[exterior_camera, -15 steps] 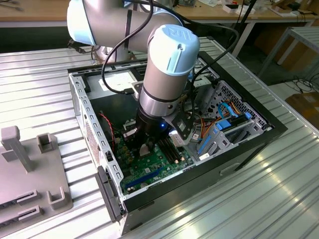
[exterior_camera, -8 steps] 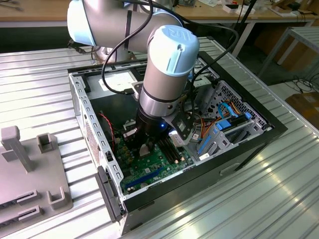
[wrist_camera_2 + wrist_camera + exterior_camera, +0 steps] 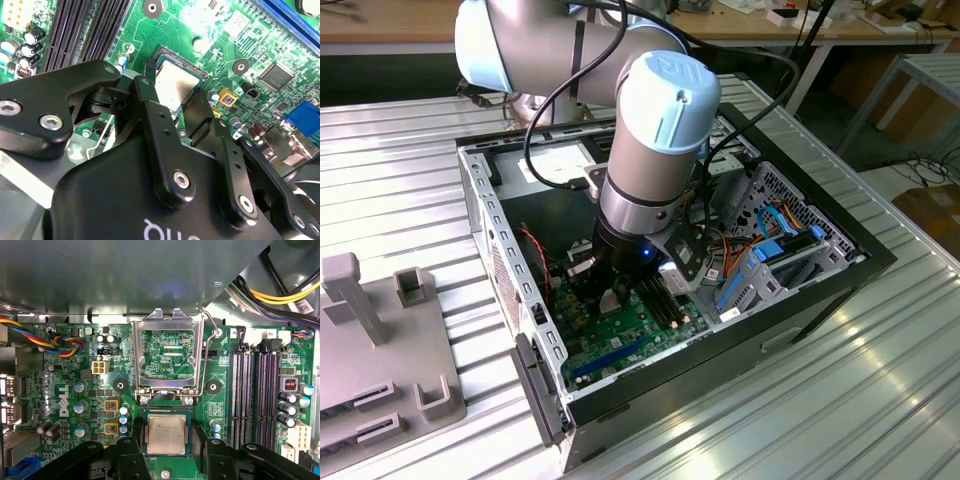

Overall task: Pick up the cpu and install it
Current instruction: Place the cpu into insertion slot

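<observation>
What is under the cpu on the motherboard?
The cpu lies over the socket, whose dark edge shows around it on the green motherboard. The socket's contacts beneath are covered by the chip, so they cannot be seen.

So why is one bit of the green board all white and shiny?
Second wrist view: glare washes the motherboard white near the cpu. First wrist view: the cpu's metal top gleams softly, no washout. Exterior view: the ribbed table reflects bright streaks.
</observation>
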`<action>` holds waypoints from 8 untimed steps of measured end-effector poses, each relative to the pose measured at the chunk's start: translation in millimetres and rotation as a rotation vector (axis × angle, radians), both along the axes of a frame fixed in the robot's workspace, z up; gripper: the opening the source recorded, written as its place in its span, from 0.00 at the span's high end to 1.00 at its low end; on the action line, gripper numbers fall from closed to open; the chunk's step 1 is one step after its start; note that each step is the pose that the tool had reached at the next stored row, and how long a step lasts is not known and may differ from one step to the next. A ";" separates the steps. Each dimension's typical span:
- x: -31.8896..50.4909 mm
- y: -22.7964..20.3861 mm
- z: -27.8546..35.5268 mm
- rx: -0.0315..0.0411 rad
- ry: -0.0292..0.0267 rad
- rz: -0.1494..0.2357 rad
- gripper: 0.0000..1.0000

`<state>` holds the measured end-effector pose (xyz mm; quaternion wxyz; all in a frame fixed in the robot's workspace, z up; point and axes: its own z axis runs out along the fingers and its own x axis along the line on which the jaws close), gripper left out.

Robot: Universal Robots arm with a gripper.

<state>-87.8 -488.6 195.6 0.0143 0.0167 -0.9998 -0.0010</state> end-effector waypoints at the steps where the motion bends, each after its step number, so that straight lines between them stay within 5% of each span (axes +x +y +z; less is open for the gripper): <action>1: 0.0 0.0 0.1 -0.0001 0.0000 0.000 0.53; 8: -0.1 -0.3 -0.6 0.0020 0.0003 0.000 0.53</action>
